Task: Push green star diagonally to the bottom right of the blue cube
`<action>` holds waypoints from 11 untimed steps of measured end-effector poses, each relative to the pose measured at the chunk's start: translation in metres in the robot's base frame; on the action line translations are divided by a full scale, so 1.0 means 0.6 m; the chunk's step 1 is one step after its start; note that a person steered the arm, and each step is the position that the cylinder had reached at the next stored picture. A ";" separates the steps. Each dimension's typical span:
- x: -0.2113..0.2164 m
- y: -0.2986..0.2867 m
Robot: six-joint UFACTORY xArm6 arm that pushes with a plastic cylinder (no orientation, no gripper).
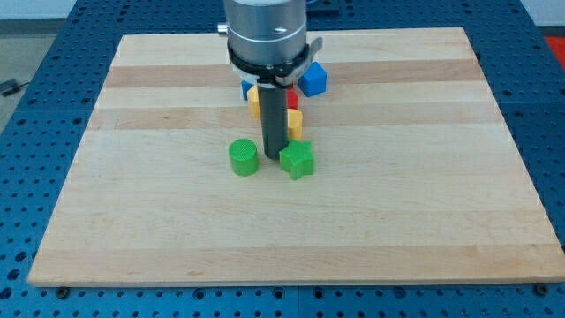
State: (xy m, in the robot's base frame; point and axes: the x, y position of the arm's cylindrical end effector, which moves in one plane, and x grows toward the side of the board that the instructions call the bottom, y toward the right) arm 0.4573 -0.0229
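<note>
The green star (298,160) lies near the middle of the wooden board (397,221). The blue cube (312,79) sits above it, toward the view's top, just right of the arm's body. My tip (273,157) rests on the board right at the star's left edge, between the star and a green cylinder (244,157). The star is below and slightly left of the blue cube.
A cluster of blocks stands behind the rod: a yellow block (294,121), a red block (292,99), another yellow piece (252,100) and a blue piece (246,87), all partly hidden. The arm's grey body (265,31) covers the top middle.
</note>
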 end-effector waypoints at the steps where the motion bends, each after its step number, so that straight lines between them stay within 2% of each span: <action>1: 0.004 -0.006; 2: 0.004 -0.012; 3: 0.048 -0.060; 4: 0.103 -0.015; 5: 0.097 0.062; 6: 0.086 0.046; 7: 0.140 0.018; 8: 0.146 -0.010; 10: 0.042 -0.014; 11: 0.018 0.054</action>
